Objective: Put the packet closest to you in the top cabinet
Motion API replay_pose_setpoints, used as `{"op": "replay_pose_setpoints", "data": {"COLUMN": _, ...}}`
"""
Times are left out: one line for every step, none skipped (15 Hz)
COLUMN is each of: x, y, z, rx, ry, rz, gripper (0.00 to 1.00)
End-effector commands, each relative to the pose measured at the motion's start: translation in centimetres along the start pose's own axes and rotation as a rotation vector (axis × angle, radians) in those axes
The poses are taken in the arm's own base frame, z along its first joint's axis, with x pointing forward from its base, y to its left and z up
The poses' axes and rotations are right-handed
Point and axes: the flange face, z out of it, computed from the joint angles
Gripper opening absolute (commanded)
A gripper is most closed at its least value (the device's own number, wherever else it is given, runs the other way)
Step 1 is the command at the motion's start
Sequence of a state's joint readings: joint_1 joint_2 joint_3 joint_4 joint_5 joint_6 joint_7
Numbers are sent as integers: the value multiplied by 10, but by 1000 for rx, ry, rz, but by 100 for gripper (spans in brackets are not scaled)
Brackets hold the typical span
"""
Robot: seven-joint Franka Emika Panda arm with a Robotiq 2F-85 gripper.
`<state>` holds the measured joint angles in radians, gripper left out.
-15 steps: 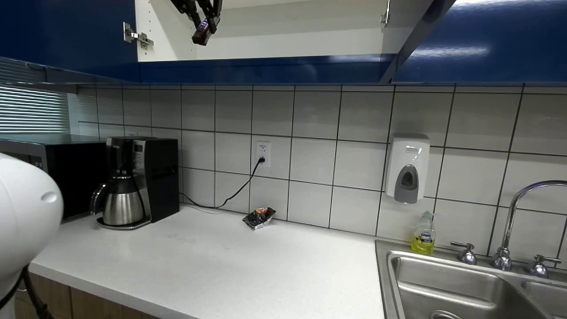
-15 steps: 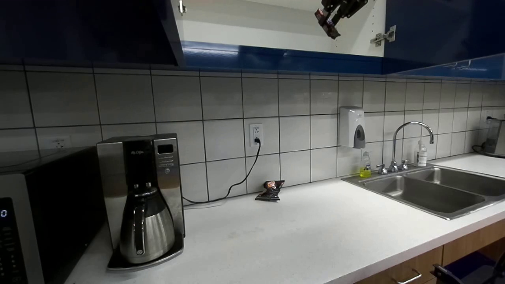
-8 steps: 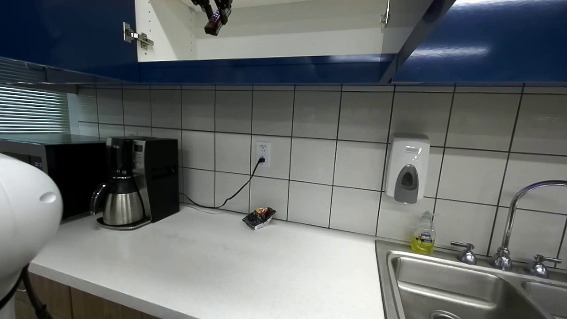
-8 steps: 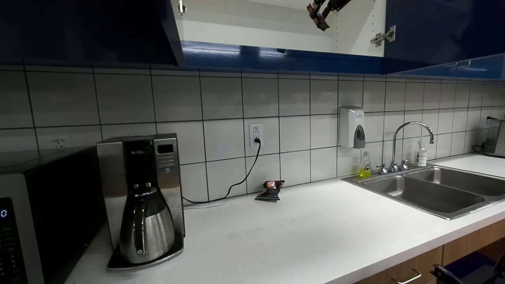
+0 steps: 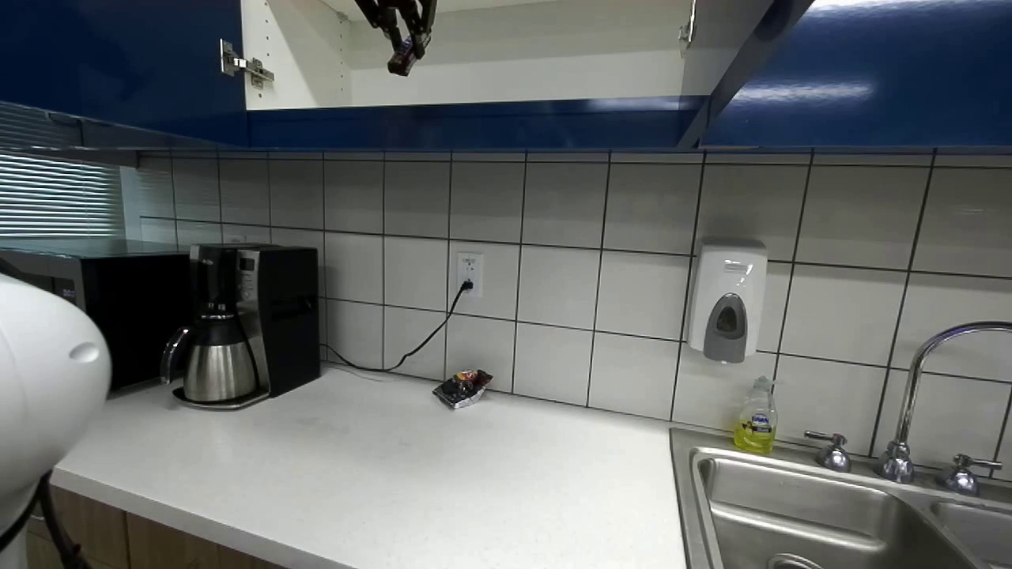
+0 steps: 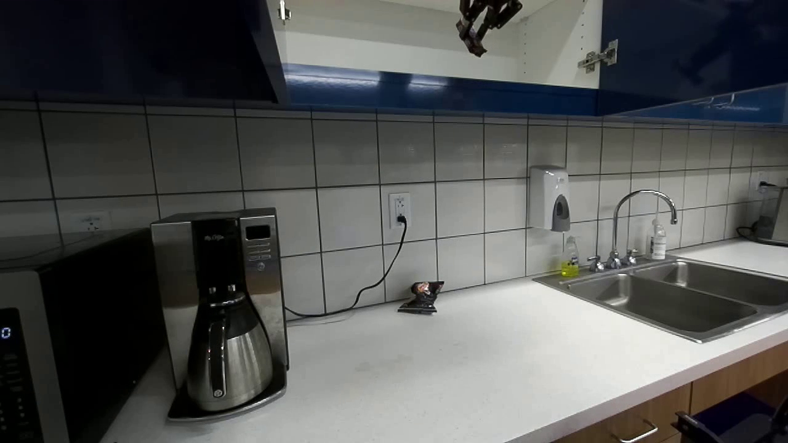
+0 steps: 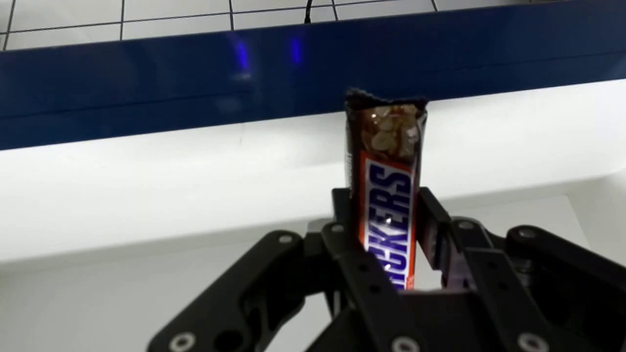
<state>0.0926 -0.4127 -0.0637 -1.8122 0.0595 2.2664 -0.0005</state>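
The gripper [image 7: 387, 210] is holding the packet [image 7: 389, 142] between its two fingers [image 7: 433, 215], one end is reaching beyond their tips, and both are hanging at the top cabinet [image 5: 474, 126]

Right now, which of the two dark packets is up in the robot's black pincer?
The long brown packet with blue letters, held in the pincer. The other, a crumpled black packet with an orange patch, lies on the white countertop.

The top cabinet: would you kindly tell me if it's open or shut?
Open: the top cabinet shows its white interior in both exterior views, its blue doors swung outward.
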Motion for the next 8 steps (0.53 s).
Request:
{"op": "replay_pose_setpoints", "data": {"x": 28, "y": -3, "z": 18, "rx": -14, "ry": -25, "rz": 25, "gripper": 11}}
{"op": "replay_pose_setpoints", "data": {"x": 32, "y": -3, "z": 24, "rx": -16, "ry": -31, "rz": 26, "gripper": 11}}
{"op": "replay_pose_setpoints", "data": {"x": 35, "y": -3, "z": 30, "rx": -20, "ry": -37, "rz": 28, "gripper": 11}}
{"op": "replay_pose_setpoints", "data": {"x": 39, "y": -3, "z": 35, "rx": -19, "ry": -43, "rz": 29, "gripper": 11}}
{"op": "replay_pose_setpoints", "data": {"x": 42, "y": -2, "z": 40, "rx": -20, "ry": -49, "rz": 32, "gripper": 11}}
{"op": "replay_pose_setpoints", "data": {"x": 44, "y": -2, "z": 45, "rx": -22, "ry": -57, "rz": 34, "gripper": 11}}
{"op": "replay_pose_setpoints", "data": {"x": 47, "y": -2, "z": 48, "rx": -23, "ry": -64, "rz": 36, "gripper": 11}}
{"op": "replay_pose_setpoints", "data": {"x": 49, "y": -2, "z": 52, "rx": -24, "ry": -71, "rz": 39, "gripper": 11}}
